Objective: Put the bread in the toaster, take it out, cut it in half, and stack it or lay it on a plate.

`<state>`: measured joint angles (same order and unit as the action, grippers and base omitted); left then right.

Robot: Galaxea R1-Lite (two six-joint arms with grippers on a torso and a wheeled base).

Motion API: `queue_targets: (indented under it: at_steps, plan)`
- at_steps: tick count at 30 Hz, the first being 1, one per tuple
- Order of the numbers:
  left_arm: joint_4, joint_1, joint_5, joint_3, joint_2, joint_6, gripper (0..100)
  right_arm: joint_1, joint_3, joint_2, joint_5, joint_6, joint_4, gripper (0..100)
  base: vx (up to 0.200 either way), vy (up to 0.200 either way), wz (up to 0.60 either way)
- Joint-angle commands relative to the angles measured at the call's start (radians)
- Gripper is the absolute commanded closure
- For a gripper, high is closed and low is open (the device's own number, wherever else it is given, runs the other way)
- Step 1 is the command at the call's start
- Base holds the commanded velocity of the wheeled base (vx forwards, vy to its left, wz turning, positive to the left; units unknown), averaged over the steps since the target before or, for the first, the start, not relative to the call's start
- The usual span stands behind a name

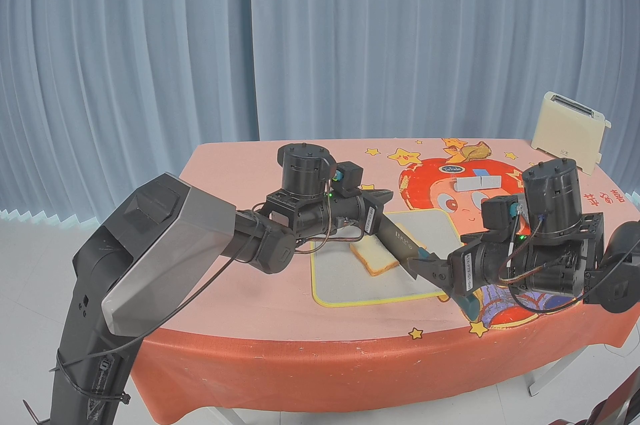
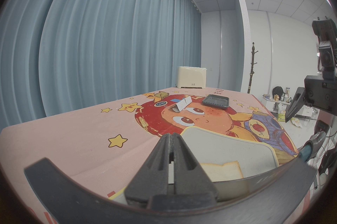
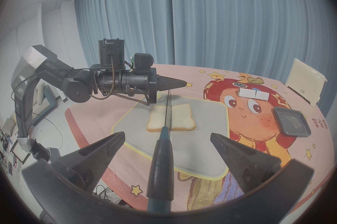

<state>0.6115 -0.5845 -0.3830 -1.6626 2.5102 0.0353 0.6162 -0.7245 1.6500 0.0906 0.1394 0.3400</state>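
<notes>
- While the bread [image 1: 375, 258] lay flat on the pale cutting mat [image 1: 347, 290] near the middle of the table [image 1: 267, 306], we saw the knife [image 3: 162, 156] standing on edge along the slice's middle line, its blade pointing toward the left gripper [image 2: 172, 138].
- We could not tell whether the slice was parted, since the blade covered that line.
- The right gripper [image 3: 166, 134] hung over the mat's near right corner with its fingers spread wide. The knife's dark handle ran through the gap and, in the right wrist view, met neither finger.
- The left gripper reached in from the left, just beyond the slice, its fingers pressed together with nothing visible between them. The blade's tip ended just under them, and we could not tell if they touched.
- The cream toaster [image 1: 570, 133] stood upright at the table's far right corner, slot upward. What was in the slot we could not make out.
- A dark rectangular tray [image 3: 292, 121] lay on the table right of the mat, nearer than the toaster, its floor showing from rim to rim.
- A small white card [image 1: 477, 182] lay beyond the mat.
</notes>
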Motion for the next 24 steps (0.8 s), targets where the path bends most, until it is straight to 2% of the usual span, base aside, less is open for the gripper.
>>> queue_targets:
  at_steps: [1,9,10,24]
  plan:
    - [0.001,0.0,-0.001,0.001,0.004,0.0,100,0.0,0.007,0.028,0.0,0.0,0.002,0,0.0,0.0,0.0]
    - [0.002,0.0,0.001,0.003,0.004,0.0,100,0.017,0.008,0.076,0.001,0.0,0.001,0,0.0,0.0,0.0]
    - [0.002,0.0,-0.001,0.003,0.004,0.0,100,0.019,0.008,0.082,0.001,0.0,0.001,100,0.0,0.0,0.0]
    - [0.004,0.002,0.001,0.009,0.001,0.0,100,0.019,0.0,0.103,0.006,0.002,0.014,100,0.0,0.0,0.0]
